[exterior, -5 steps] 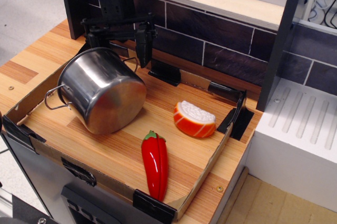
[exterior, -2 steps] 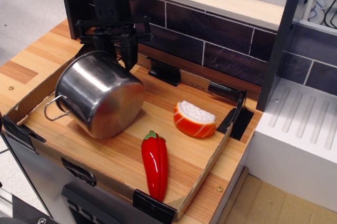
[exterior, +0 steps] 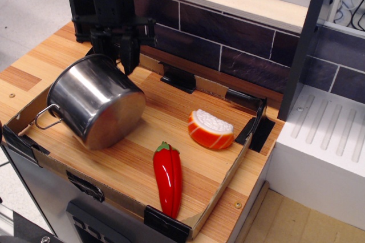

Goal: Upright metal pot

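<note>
My claw (exterior: 117,55) hangs at the far left of the tray (exterior: 225,194), its black fingers (exterior: 129,56) drawn together on the far upper rim of the pot (exterior: 94,109). The grip looks closed on that rim, one finger showing outside the wall; the inner one is hidden from me.

The pot sits in the left part of the tray, tilted, neither flat on its side nor upright. Its mouth faces up and to the far left, and its shiny base faces right and toward the near edge. The lower near part of its wall and base edge rests on the wooden floor of the tray. A thin wire handle (exterior: 44,118) sticks out on the left side, just over the tray's left cardboard wall.

To the right of the pot, well apart from it, lies an orange and white toy sushi (exterior: 210,129) near the right wall of the tray. A red pepper (exterior: 168,178) with a green stem lies by the near edge, between the two and closer to me than either, its tip pointing to the near rim. Neither toy touches the pot.
</note>
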